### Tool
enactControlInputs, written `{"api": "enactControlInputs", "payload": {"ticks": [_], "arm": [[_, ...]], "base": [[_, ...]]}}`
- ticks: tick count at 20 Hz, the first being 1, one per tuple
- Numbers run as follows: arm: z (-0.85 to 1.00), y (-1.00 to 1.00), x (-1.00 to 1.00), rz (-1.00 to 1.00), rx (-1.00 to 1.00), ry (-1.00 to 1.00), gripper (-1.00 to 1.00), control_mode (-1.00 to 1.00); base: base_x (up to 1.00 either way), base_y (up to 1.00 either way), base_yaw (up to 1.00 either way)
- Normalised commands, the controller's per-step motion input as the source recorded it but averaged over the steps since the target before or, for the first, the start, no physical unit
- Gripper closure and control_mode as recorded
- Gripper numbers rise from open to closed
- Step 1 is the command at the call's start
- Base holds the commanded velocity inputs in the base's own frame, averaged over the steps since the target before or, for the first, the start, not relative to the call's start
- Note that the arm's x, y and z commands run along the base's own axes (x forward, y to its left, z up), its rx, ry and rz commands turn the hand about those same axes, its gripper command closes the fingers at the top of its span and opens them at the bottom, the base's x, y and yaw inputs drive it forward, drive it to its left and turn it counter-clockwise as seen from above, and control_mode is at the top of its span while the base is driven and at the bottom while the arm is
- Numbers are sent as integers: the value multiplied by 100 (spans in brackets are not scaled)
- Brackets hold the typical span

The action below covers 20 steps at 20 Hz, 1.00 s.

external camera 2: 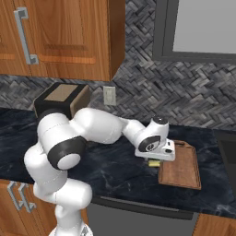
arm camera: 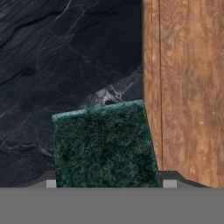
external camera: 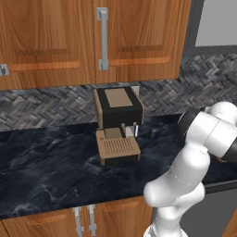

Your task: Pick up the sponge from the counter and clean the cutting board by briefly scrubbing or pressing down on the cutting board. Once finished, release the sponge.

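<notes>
The sponge (arm camera: 105, 144) shows its dark green scrubbing face up, held tilted in my gripper at the edge of the reddish-brown cutting board (arm camera: 188, 87). My gripper (arm camera: 110, 183) is closed on the sponge, with one fingertip (arm camera: 51, 183) against each side of it. From the right base view, the hand (external camera 2: 156, 152) hangs low over the sponge's yellow body (external camera 2: 154, 163), just left of the cutting board (external camera 2: 182, 168).
A tan-and-black coffee machine (external camera: 118, 122) stands at the back of the counter (external camera: 46, 157), left of the arm. Wooden wall cabinets (external camera: 69, 37) hang above it. A wall socket (external camera 2: 109, 95) sits on the tiled backsplash behind the arm.
</notes>
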Motion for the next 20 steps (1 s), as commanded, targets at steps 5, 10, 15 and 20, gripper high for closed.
{"api": "enactControlInputs", "payload": {"ticks": [5,10,15,20], "arm": [[0,-25,0,0,6,2,100,-100],[-1,-48,-4,0,11,0,100,-100],[-19,-31,-7,0,3,0,100,-100],[-32,-2,0,0,0,0,100,-100]], "base": [[0,0,0],[0,0,0],[0,0,0],[0,0,0]]}}
